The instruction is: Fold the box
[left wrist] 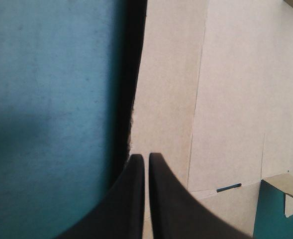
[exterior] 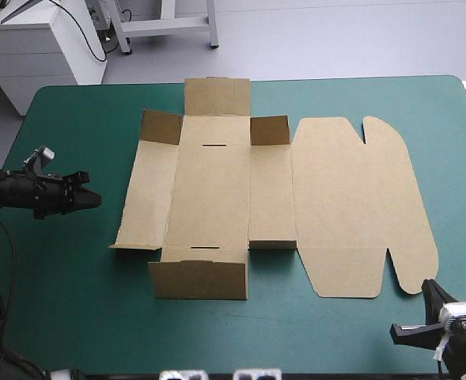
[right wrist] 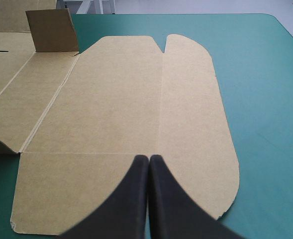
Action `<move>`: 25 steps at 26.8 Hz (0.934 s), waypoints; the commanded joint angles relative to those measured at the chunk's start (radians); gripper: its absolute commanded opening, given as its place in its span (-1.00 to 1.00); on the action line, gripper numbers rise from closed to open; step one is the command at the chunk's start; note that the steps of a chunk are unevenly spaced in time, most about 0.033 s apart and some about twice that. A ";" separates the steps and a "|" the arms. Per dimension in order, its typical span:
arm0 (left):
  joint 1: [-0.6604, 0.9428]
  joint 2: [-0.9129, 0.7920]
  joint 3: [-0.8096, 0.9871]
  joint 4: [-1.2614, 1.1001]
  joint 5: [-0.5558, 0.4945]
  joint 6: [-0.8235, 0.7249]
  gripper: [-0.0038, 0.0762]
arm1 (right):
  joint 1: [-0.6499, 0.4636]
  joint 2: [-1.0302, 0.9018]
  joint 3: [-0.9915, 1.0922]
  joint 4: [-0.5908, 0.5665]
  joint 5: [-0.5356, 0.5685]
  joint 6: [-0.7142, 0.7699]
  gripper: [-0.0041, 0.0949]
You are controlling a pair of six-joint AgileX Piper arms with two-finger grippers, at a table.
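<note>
Okay, left end effector [left wrist: 146, 155]: black fingers pressed together in one pointed arch, nothing between them. In the wrist view the tips sit over the left edge of the box [exterior: 233, 190]. From above it hangs off that left edge, apart from the board, over the bare teal-green worktop [exterior: 58, 277].

Right end effector [right wrist: 148, 157]: fingers also together, holding nothing. It points across the near end of the lid panel [right wrist: 136, 109], and the high view places it at the near right corner of the worktop, just beside the lid's rounded ear. It doesn't touch the board.

The box lies mid-worktop as an opened sheet. The base and lid panel are flat, with the lid spread toward the right. The far flap [exterior: 217, 96] and near flap [exterior: 199, 279] are creased upward, and two small corner tabs [exterior: 160, 127] stand at the far side. The left wall [exterior: 142, 198] looks slightly lifted, not upright.

Progress, my read: early. Some creases are started, but no wall is tucked and no tray is formed. Left to do: raise both long walls, fold the tabs in, and tuck the end flaps over them. The lid is flat.
</note>
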 commanded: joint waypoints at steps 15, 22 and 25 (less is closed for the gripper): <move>-0.081 0.074 -0.031 -0.060 -0.011 0.108 0.08 | -0.007 -0.024 -0.022 0.008 -0.081 -0.004 -0.96; -0.100 0.083 -0.029 -0.067 -0.039 0.069 0.32 | -0.007 -0.024 -0.022 0.008 -0.081 -0.004 -0.96; -0.155 0.107 -0.027 -0.065 -0.035 0.071 0.32 | -0.007 -0.024 -0.022 0.008 -0.081 -0.004 -0.96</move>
